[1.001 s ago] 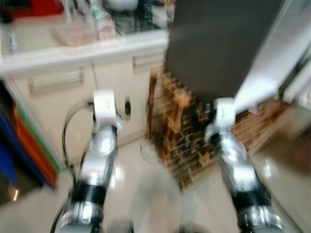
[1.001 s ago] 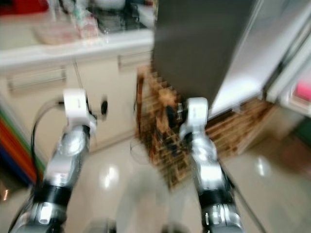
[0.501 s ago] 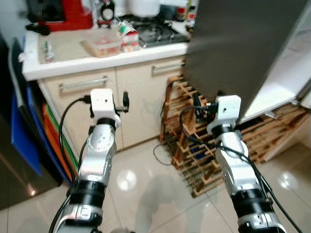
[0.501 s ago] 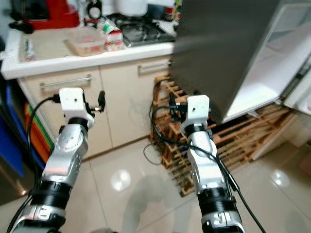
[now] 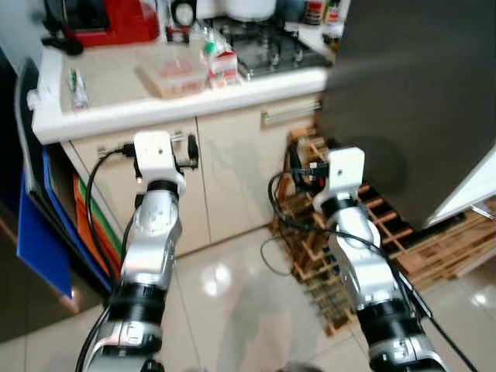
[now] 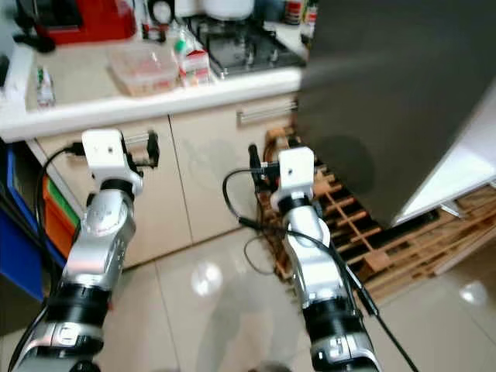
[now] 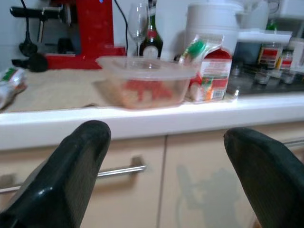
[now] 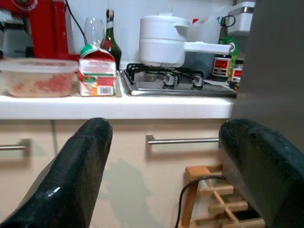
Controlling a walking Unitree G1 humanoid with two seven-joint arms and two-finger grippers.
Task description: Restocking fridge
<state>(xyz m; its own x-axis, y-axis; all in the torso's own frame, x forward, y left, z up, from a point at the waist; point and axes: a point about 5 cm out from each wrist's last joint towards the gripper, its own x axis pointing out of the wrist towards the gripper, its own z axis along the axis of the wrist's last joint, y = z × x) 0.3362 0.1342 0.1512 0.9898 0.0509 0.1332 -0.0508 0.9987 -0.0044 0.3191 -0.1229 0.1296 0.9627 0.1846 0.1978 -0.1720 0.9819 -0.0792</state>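
A clear lidded container of red food sits on the white counter, with a red and green carton right beside it. The dark fridge door stands open at the right. My left gripper is held up in front of the cabinet below the container, open and empty. Below the hob, my right gripper faces the cabinet front, open as well with nothing between its fingers. Both are well short of the counter.
A wooden wine rack stands on the floor under the fridge door, with a black cable beside it. On the counter are a red appliance, a gas hob, a white pot and a bottle. Blue and orange boards lean at the left.
The picture went from blurred to sharp as the camera moved; the counter and fridge edge now sit further right. Both arms stay raised, fingers spread as before.
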